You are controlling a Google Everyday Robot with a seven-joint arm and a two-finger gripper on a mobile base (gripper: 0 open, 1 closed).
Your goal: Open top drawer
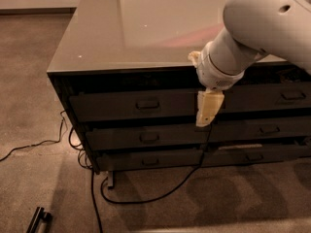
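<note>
Dark grey-black fronts fill the near face of the bench [97, 38], whose smooth, glossy top reflects pale light. In the camera view, the top drawer [112, 107] sits right under the bench's overhanging edge with a band of shadow above it. It is the tallest front, and its small loop handle [147, 103] is at the centre. Two slimmer drawers [121, 139] with matching handles lie below it, and more fronts run on to the right.

The white arm [262, 18] reaches in from the upper right, over the bench's front edge. Its cream-coloured gripper [208, 111] hangs pointing down in front of the right end of the top drawer, well to the right of the handle, with its tip at the seam above the second drawer. The jaws are open, but it can't be told whether they touch the front.

A black cable [146, 198] runs from behind the gripper down and loops across the brown carpet [29, 81]. A short dark bar [39, 220] lies at the lower left.
</note>
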